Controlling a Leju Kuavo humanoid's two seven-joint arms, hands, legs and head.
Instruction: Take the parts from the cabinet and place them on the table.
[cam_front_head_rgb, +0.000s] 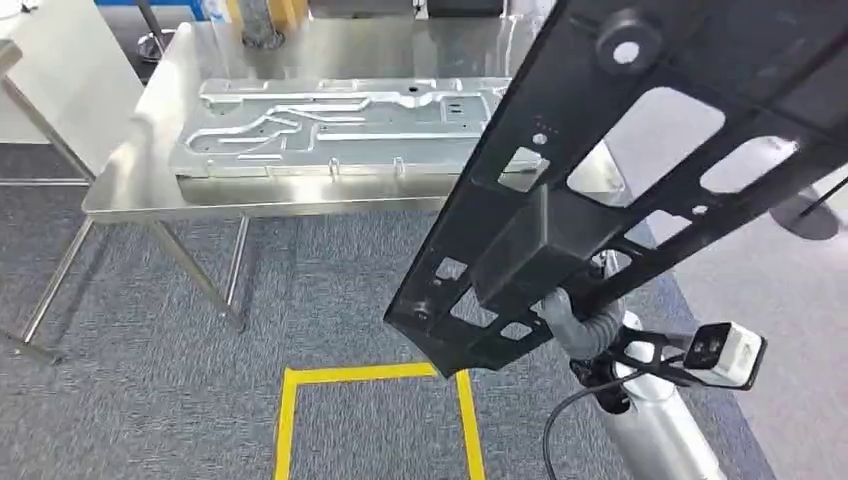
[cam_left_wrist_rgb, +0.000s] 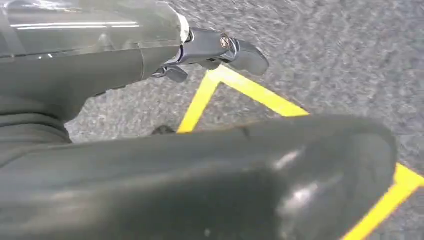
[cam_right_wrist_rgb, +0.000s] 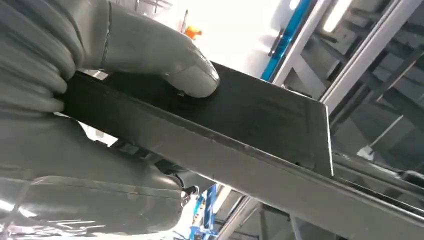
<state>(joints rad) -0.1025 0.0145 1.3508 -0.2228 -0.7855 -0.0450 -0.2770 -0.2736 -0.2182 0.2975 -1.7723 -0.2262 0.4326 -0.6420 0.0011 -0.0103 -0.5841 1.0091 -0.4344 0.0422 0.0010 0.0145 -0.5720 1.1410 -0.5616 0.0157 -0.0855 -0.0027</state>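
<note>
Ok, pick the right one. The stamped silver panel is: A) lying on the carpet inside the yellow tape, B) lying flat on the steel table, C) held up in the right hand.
B: the stamped silver panel lies flat on the steel table, while the right hand holds the black perforated part above the carpet.

1. A long black frame (cam_front_head_rgb: 600, 190) with cut-out openings and holes is held tilted above the floor, its low end near the yellow floor marking.
2. A flat silver panel (cam_front_head_rgb: 340, 125) with pressed ridges is laid on the steel table (cam_front_head_rgb: 130, 195).
</note>
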